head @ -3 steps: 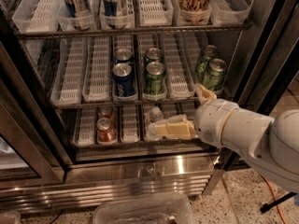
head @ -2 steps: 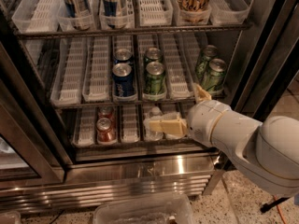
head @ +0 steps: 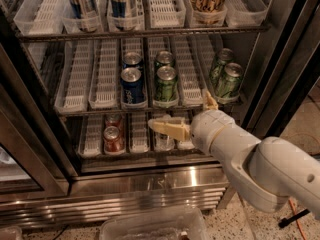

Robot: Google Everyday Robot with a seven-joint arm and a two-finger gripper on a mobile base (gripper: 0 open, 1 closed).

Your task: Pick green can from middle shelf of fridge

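One gripper (head: 169, 127) — below middle shelf (head: 102, 79), speckled floor (head: 226, 225)

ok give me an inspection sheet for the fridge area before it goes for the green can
surface: middle shelf, wire rack with white slotted lane trays, several lanes bare
job's things: green can upright at the front of a centre lane, second green can behind it; two more green cans at the right end
clutter: blue cans in the next lane to the left; red cans on the shelf below; tall cans on the shelf above
grippers: gripper in front of the lower shelf, below the front green can, not touching it
cables: orange cable on the floor at right
surroundings: fridge with stainless base; clear plastic tub on the floor in front
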